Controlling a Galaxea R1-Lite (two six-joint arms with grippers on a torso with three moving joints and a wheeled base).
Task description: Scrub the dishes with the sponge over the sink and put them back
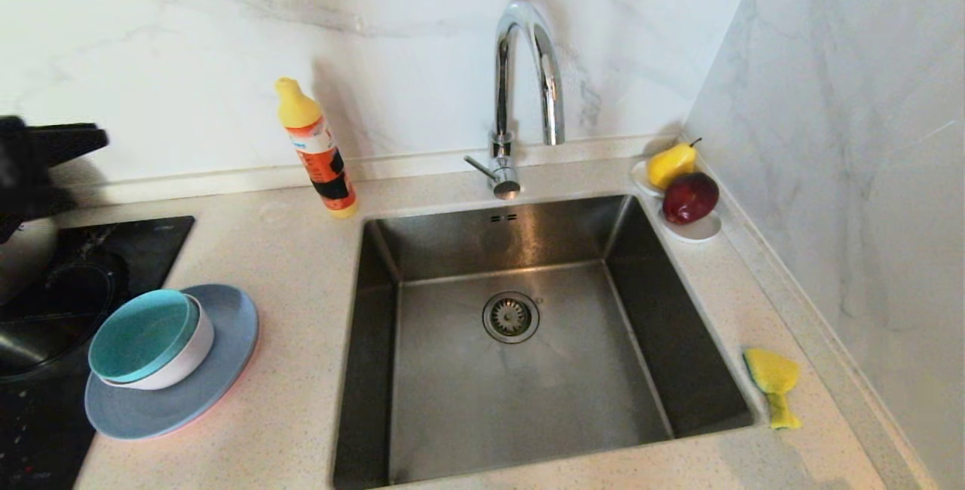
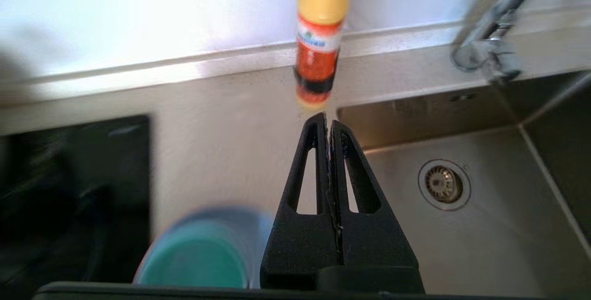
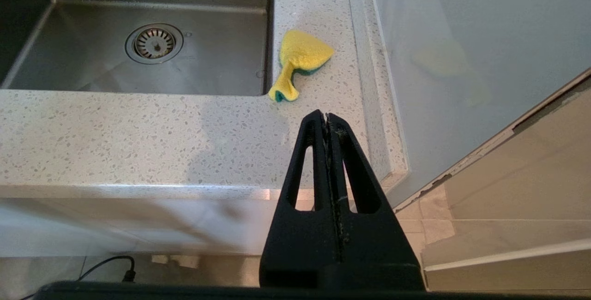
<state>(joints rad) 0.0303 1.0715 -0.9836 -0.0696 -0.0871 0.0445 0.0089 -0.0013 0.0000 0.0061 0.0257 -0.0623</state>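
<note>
A teal bowl (image 1: 143, 335) nested in a white bowl leans on a grey-blue plate (image 1: 181, 399), left of the sink (image 1: 467, 399). A thin pink rim (image 1: 243, 373) peeks out under that plate. The yellow sponge (image 1: 773, 381), crumpled with a green underside, lies on the counter at the sink's right edge. My left gripper (image 2: 328, 122) is shut and empty, raised over the cooktop at the far left. My right gripper (image 3: 327, 116) is shut and empty, off the counter's front edge, short of the sponge (image 3: 300, 60).
An orange detergent bottle (image 1: 317, 151) with a yellow cap stands behind the sink's left corner. The chrome faucet (image 1: 528, 75) arches over the basin. Two white dishes, one with a pear and one with an apple (image 1: 682, 188), sit back right. A black cooktop (image 1: 113, 249) with a pan is at the left.
</note>
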